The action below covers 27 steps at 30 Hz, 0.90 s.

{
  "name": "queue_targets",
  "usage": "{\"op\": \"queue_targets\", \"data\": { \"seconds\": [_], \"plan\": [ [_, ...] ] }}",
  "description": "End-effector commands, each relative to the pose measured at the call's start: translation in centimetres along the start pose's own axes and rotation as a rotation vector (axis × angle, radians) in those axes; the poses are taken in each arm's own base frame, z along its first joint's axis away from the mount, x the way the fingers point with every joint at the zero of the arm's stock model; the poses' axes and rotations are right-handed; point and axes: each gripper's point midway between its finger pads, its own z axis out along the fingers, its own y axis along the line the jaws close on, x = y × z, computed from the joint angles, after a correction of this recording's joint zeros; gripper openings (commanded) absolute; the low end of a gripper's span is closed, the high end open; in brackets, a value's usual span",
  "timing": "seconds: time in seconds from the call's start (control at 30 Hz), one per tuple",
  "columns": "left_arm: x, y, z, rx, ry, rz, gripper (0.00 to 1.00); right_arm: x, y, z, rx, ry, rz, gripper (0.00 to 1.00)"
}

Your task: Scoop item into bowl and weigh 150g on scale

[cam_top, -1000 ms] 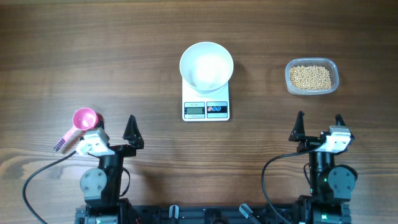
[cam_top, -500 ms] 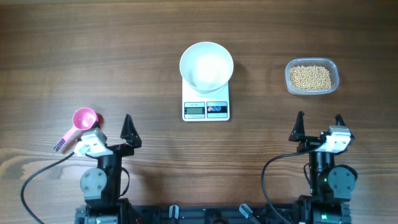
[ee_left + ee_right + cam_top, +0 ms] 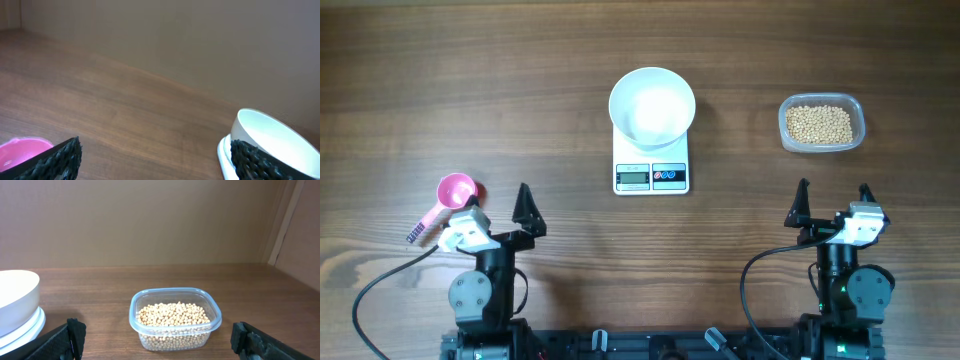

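Open table (image 3: pixel 738 120) between scale (image 3: pixel 651 177) edge and tub (image 3: pixel 783 124)

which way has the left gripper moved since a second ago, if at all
Yes. The left gripper, jaws open, has swung slightly left in the overhead view, nearer the pink scoop and farther from the scale.

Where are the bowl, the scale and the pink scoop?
bowl (image 3: pixel 652 106), overhead view, middle of its bare inside
scale (image 3: pixel 651 177), overhead view, front panel beside the display
pink scoop (image 3: pixel 456 190), overhead view, its round cup

Empty white bowl (image 3: pixel 652 106) upright on white scale (image 3: pixel 651 177); tan beans (image 3: pixel 820 124) heaped, well apart
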Motion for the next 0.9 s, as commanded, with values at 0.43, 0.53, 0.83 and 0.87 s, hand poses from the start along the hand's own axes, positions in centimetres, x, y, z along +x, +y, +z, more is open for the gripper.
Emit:
{"op": "queue_targets", "data": {
  "seconds": [0.43, 0.53, 0.83, 0.87],
  "plan": [
    [-7.2, -3.8, -6.0, -0.049, 0.355, -0.023, 1.00, -0.2, -0.3, 0.0, 0.018, -0.011, -0.006, 1.00],
    [-7.9, -4.0, -5.5, -0.113, 0.477, -0.099, 1.00, -0.2, -0.3, 0.0, 0.018, -0.011, -0.006, 1.00],
    [-8.9, 1.3, -4.3, -0.545, 0.785, 0.053, 1.00, -0.2, -0.3, 0.0, 0.018, -0.011, -0.006, 1.00],
    [-9.0, 1.5, -3.9, -0.553, 0.777, 0.058, 1.00, -0.3, -0.3, 0.0, 0.018, -0.012, -0.006, 1.00]
  ]
}}
